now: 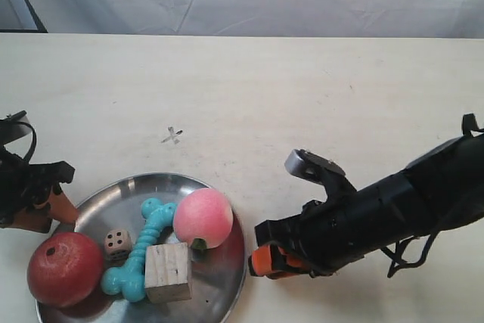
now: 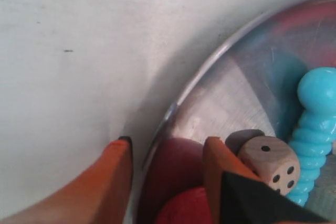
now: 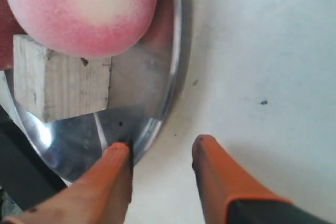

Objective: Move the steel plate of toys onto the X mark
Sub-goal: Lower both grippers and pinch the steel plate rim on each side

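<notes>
The steel plate (image 1: 113,198) lies on the tabletop (image 1: 302,88) at the lower left of the exterior view, its lower edge cut off by the frame. It carries all the toys: the red fruit (image 1: 65,268) at its left, the die (image 1: 117,242) just beside that, the turquoise bone (image 1: 140,250) running down the middle, the wooden cube (image 1: 167,272) touching the bone's lower end, and the pink peach (image 1: 203,218) at the upper right, touching the cube. The X mark (image 1: 173,135) is above the plate, apart from its rim, on bare tabletop.

My left jaws stand wide at the plate's left rim: one orange finger (image 2: 118,182) is outside over the tabletop, the other inside by the die, with the rim passing between them unclamped. My right jaws are likewise spread at the right rim, one finger (image 3: 115,177) over the plate's edge near the cube, the other over the tabletop.
</notes>
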Available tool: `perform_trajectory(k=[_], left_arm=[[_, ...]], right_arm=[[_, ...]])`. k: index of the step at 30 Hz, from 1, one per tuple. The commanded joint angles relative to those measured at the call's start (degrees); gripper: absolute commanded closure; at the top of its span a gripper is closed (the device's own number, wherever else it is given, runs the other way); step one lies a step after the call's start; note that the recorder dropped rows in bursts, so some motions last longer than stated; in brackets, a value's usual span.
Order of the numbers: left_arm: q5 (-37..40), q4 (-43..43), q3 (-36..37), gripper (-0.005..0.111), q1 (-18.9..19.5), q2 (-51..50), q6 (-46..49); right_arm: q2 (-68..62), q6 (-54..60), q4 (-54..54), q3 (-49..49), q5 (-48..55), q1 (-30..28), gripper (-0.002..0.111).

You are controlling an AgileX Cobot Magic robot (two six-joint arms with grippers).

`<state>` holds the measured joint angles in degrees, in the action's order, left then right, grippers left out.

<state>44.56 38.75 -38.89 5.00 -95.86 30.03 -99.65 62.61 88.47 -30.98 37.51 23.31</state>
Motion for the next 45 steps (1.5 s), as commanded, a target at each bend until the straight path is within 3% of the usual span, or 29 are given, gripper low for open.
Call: perform_trajectory(k=[1, 12, 38, 41, 45], left_arm=[[-0.61, 0.18, 0.21, 0.064, -1.59, -1.67, 0.54], [-0.7, 0.55, 0.21, 0.064, -1.72, -2.12, 0.54], [-0.98, 0.67, 0.21, 0.064, -1.72, -3.62, 0.54], [-0.88, 0.93, 0.21, 0.064, -1.72, -4.62, 0.54], [-0.66, 1.45, 0.21, 0.068, -1.72, -5.1, 0.54]], right_arm=[[-0.07, -1.52, 0.52, -2.43, -3.46, 3.24, 0.069], [-2.9, -16.0, -11.37, -6.55, -4.15, 4.13, 0.069], [-9.86, -16.0, -10.2, -11.37, 1.63, 4.13, 0.069], [-9.86, -16.08, -10.59, -11.5, 1.67, 4.13, 0.073], [-9.86, -16.08, -10.72, -11.5, 2.2, 4.13, 0.09]])
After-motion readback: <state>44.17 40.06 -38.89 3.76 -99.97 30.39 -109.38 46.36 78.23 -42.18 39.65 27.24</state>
